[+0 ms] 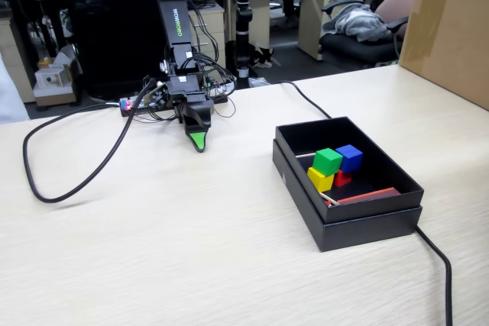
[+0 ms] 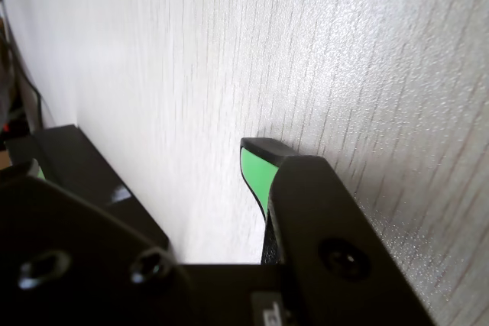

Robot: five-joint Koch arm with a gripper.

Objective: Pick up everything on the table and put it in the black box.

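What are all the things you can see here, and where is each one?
Black box: one, black, on the table, right in the fixed view.
Green cube: one, in the box, on top of the others.
Blue cube: one, in the box, beside the green cube.
Yellow cube: one, in the box, in front.
Red cube: one, in the box, mostly hidden.
Black cable: one, looping on the table, left.
Brown carton: one, far right.
Table: one, pale wood.
Arm: one, black, folded down at the back.
Fingers: black and green, tip on the table, open or shut unclear.
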